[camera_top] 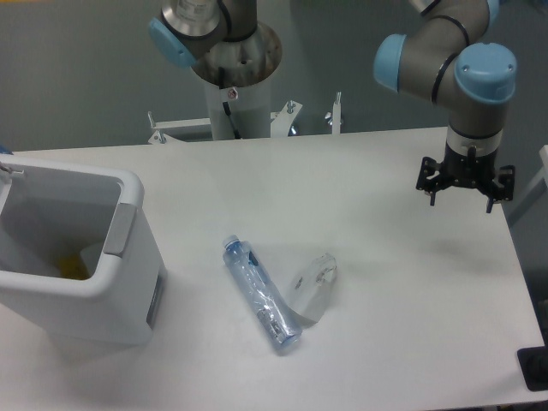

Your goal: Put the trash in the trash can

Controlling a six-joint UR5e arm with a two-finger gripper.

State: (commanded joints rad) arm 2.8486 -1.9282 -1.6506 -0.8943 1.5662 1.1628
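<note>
A slim clear water bottle (260, 294) with a blue cap lies on its side near the middle of the white table (385, 282). A clear tapered cup (311, 286) lies on its side right next to it, touching or nearly touching its lower end. The big white trash can (103, 282) with a grey strip stands at the left, open on top, with something yellow inside. My gripper (466, 195) hangs over the table's right side, far from both items, with its fingers spread and nothing in them.
The arm's base column (235, 94) and a metal bracket (248, 124) stand at the back edge. A dark object (534, 368) sits at the table's right front corner.
</note>
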